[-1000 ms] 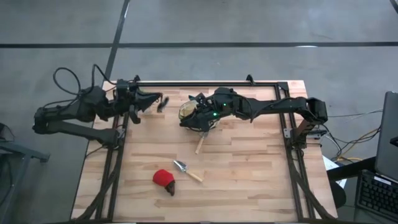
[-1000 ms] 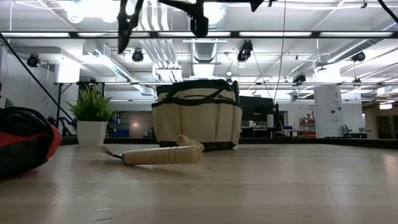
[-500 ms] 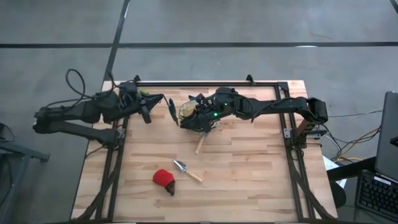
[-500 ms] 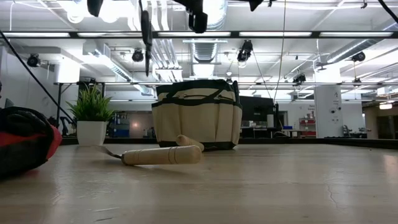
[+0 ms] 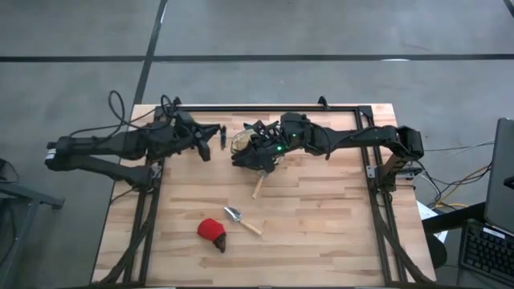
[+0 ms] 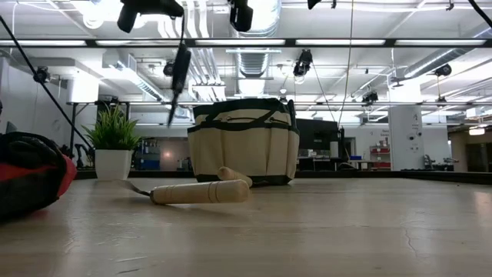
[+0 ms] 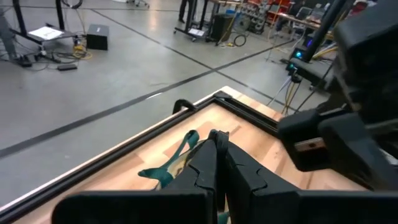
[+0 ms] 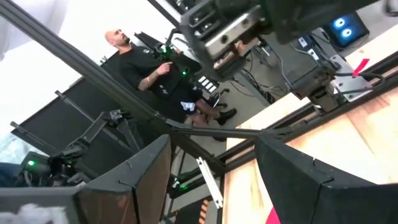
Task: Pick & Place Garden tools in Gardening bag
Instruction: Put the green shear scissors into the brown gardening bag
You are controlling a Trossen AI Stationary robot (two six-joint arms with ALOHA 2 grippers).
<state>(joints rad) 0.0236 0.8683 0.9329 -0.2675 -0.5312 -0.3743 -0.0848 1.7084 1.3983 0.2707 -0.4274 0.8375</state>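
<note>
My left gripper is shut on a dark pruner in the air just left of the tan gardening bag; in the low view the pruner hangs left of the bag. My right gripper is open over the bag's mouth, and its wrist view shows nothing between the fingers. One wooden-handled trowel lies flat on the table. A second trowel's handle sticks out at the bag's near side, its blade hidden. The red dark-tipped item lies near the front. My left gripper pinches the pruner's upper end between its two shut fingers, coming roughly level from the table's left. A teal part of the bag shows beside the fingers. The pruner hangs below the gripper, slightly tilted, clear of the table.
A small green potted plant stands behind the table's far left. A black frame rail runs along the far edge. A person stands in the room beyond. Bare wood shows to the right of the trowels.
My left gripper has moved toward the table's right edge, toward the bag, carrying the pruner. The pruner has come lower and has swung from a slant to hanging nearly straight down. The right gripper has stayed over the bag.
</note>
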